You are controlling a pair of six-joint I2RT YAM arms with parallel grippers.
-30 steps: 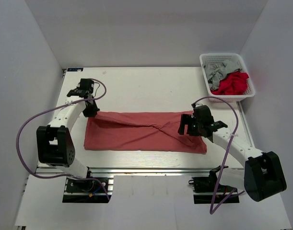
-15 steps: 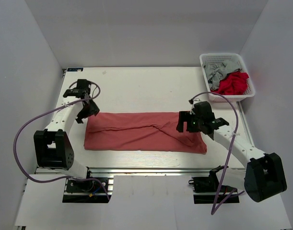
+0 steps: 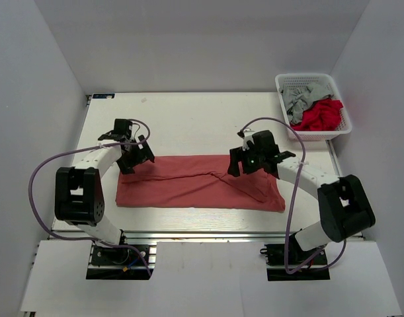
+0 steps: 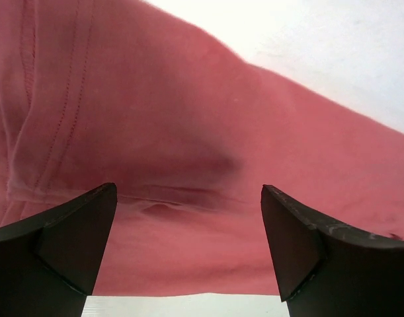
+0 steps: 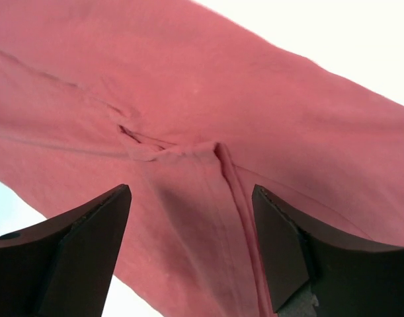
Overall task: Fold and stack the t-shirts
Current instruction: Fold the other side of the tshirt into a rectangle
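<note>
Salmon-red shirt (image 3: 188,188) lay on the near half of the table (image 3: 188,119), already folded into a long band. Its long axis ran left to right, parallel to the near table edge. The near edge was straight, and the right end sagged slightly toward the arms' bases. I could not tell which end was collar and which was hem. A stitched hem line showed at the left in the left wrist view.

Both grippers stood over the band's far edge. The left gripper (image 3: 137,158) was above the far-left corner, and the right gripper (image 3: 240,165) was right of centre, over a puckered seam. Jaws on each were spread wide with nothing between them, and cloth lay directly beneath in both wrist views. From either gripper the bulk of the shirt lay toward the near side.

Judgement: the next fold turns on pinching this far edge. The left arm is better placed for the left end.

At the far right, the basket (image 3: 285,109) held the grey shirt (image 3: 301,96) and the brighter red shirt (image 3: 321,115), well apart from the band.
</note>
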